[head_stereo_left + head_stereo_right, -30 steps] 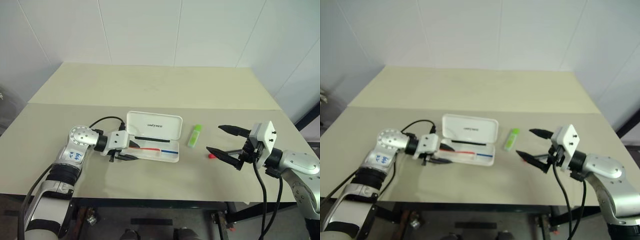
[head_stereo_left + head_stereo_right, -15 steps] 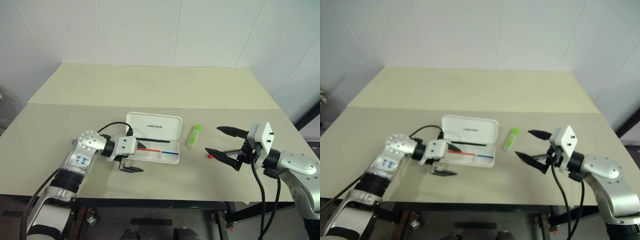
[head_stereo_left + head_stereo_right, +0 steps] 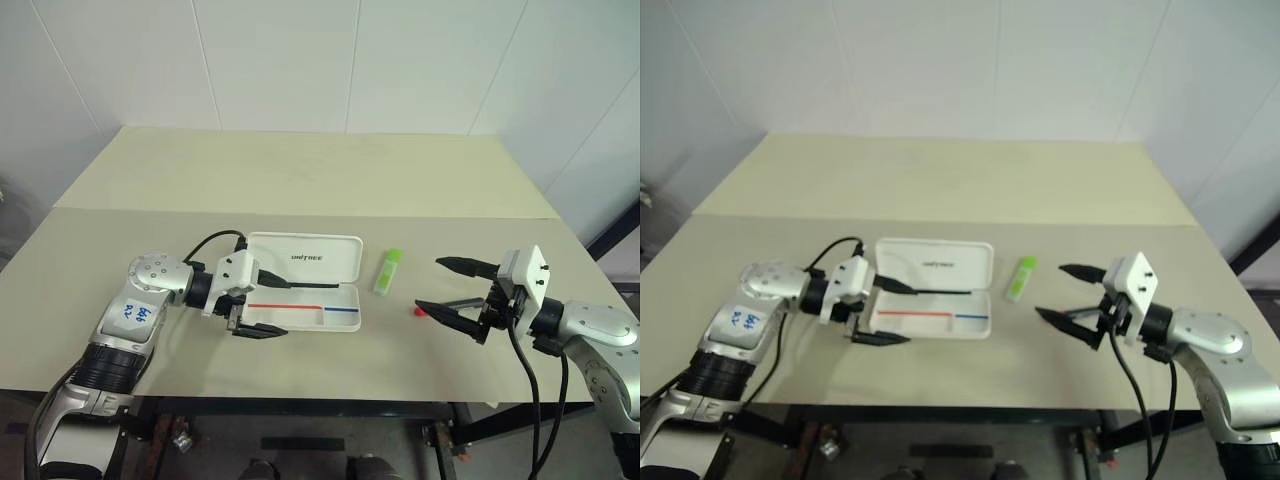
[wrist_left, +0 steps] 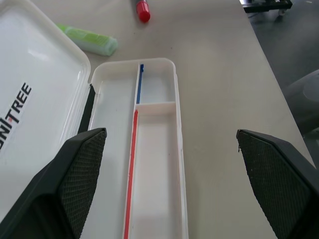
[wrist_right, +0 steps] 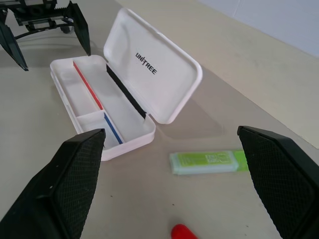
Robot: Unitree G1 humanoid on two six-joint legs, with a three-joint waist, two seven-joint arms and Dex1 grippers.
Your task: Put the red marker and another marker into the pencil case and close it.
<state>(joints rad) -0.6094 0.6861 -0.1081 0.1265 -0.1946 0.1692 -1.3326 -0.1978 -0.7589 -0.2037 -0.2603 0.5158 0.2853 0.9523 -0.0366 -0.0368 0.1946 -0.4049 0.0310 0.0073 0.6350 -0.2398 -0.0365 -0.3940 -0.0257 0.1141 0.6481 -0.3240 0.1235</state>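
Left gripper (image 3: 262,304): jaws spread wide, empty, at the left end of the pencil case, one finger over the lid's near edge, the other in front of the tray.
Right gripper (image 3: 456,292): jaws wide apart, empty, pointed toward the case, with the red marker just beneath.
Pencil case (image 3: 300,318): lay open on the table (image 3: 300,180), lid up, tray empty except for its red-and-blue stripe.
Red marker (image 3: 421,312): on the table right of the case; red cap showing.
Green highlighter (image 3: 388,271): on the table between case and right gripper.
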